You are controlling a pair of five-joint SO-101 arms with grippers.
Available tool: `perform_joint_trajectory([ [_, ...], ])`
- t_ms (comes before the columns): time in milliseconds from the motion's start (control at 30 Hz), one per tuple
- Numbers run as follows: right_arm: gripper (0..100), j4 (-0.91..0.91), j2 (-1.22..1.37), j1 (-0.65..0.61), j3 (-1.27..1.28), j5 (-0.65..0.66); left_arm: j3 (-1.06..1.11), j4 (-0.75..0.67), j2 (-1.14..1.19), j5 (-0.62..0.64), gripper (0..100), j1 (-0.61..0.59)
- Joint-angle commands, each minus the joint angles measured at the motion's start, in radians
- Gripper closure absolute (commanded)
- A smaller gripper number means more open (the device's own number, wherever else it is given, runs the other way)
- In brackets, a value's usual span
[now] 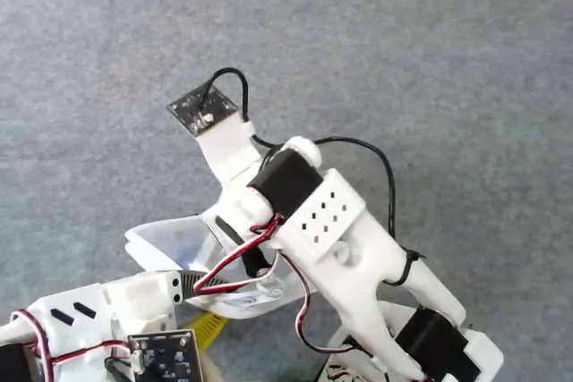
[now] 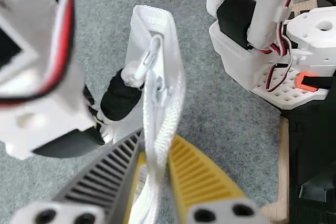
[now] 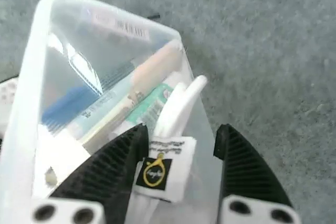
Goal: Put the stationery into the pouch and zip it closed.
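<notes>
Pouch (image 1: 170, 243) is on the grey table (image 1: 430, 69), near the front edge between your two arms. It's clear plastic with a white zipper strip along the top.

Contents, from the right wrist view: the stationery (image 3: 115, 103) is inside the pouch (image 3: 68, 77). You can see a blue item, a peach-coloured stick, something with a green label, and a couple of pen-like pieces lying lengthwise. I can't separate them further through the plastic. Nothing loose shows on the cloth around it.

Zipper: the white pull (image 2: 148, 59) stands up near the far end of the strip in the left wrist view. In the right wrist view the pull (image 3: 181, 103) lies just above a white tag (image 3: 157, 174) with a yellow mark. I can't tell how far the zip is run.

Left gripper (image 2: 155, 148): your grey and yellow jaws are pinched on the pouch (image 2: 157, 93) at its white strip, at the near end, so that end is held up off the table. In the high view the left gripper (image 1: 204, 315) sits at the pouch's near corner, yellow jaw underneath.

Right gripper (image 3: 178, 135): black jaws are spread wide and straddle the end of the pouch. The tag and pull sit between them, and the tag is just beside one jaw with a gap to the other. I can't tell whether either jaw actually touches the plastic.
</notes>
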Motion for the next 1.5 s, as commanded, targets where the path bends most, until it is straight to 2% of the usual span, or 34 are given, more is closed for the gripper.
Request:
perform_joint_trajectory([
  [0,77.9,0.009,-0.016,-0.014,0.042,-0.012,0.033,0.017,0.028,0.005,97,-0.007],
  [233,80.2,0.009,-0.016,-0.014,0.036,0.017,0.033,0.017,0.028,0.005,97,-0.007],
  [400,98.6,0.009,-0.016,0.015,0.039,0.083,0.030,0.017,0.028,0.006,97,-0.007],
  [600,98.6,0.009,-0.022,0.133,0.012,0.141,0.025,0.017,0.028,0.006,97,-0.007],
  [767,98.6,0.009,-0.125,0.213,-0.091,0.270,0.027,0.017,0.028,0.006,97,-0.007],
  [867,98.6,0.009,-0.197,0.310,-0.116,0.333,0.025,0.014,0.028,0.006,97,-0.007],
  [1000,98.6,0.009,-0.269,0.511,-0.116,0.416,0.024,0.012,0.028,0.006,97,-0.015],
  [1167,98.6,0.009,-0.328,0.778,-0.110,0.560,0.024,-0.002,0.028,0.006,97,-0.136],
  [1300,98.6,0.009,-0.337,0.977,-0.058,0.674,0.007,-0.011,0.028,0.006,97,-0.174],
  [1467,98.6,0.008,-0.337,1.103,0.045,0.743,-0.045,-0.011,0.037,0.006,97,-0.180],
])
